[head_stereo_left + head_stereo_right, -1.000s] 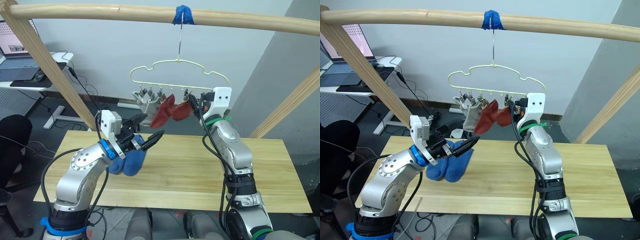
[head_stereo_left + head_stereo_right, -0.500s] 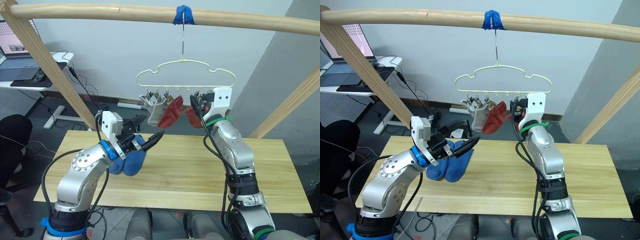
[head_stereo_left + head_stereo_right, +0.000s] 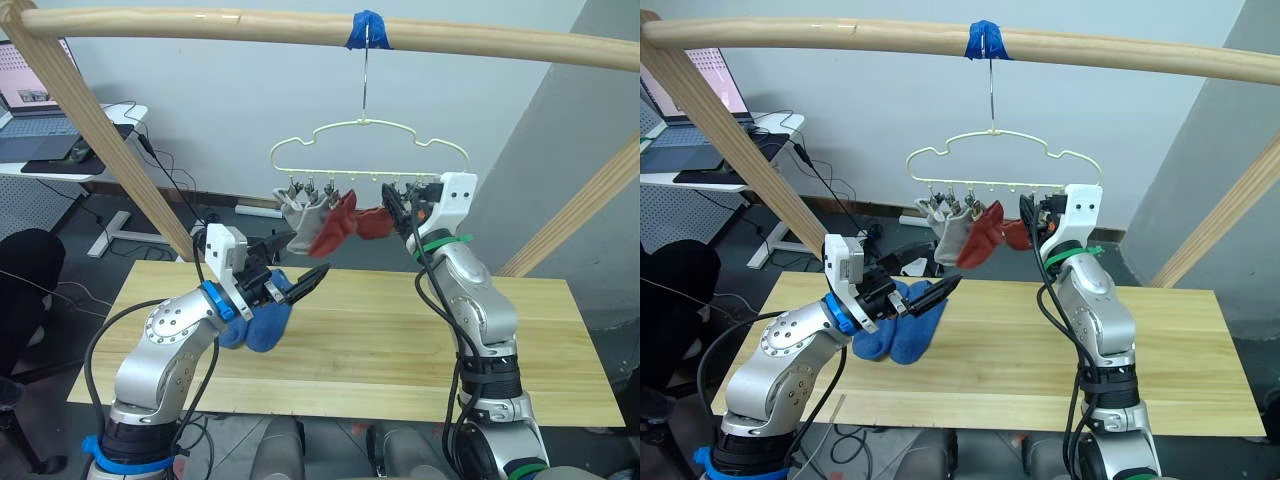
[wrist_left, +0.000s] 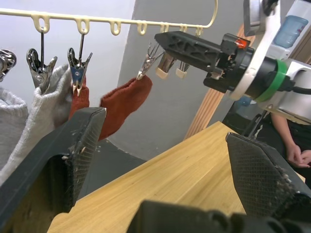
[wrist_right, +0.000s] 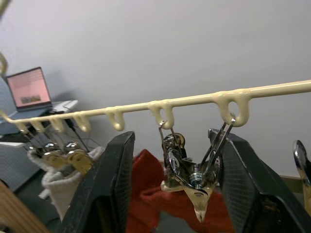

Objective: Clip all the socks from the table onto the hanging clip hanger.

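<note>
A: What's on the bench (image 3: pixel 400 340)?
B: Two blue socks (image 3: pixel 902 325), beside the left tool (image 3: pixel 300 268), whose fingers stand apart and empty.
A: And the clip hanger (image 3: pixel 368 150)?
B: Hooked on the wooden rail (image 3: pixel 300 26); grey socks (image 3: pixel 300 215) and rust-red socks (image 3: pixel 345 222) hang from it. The right tool (image 5: pixel 170 184) has its fingers apart on either side of two clips (image 5: pixel 192 174).

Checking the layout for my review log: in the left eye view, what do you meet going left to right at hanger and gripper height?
Left gripper → grey socks → red socks → right gripper, all below the clip hanger.
</note>
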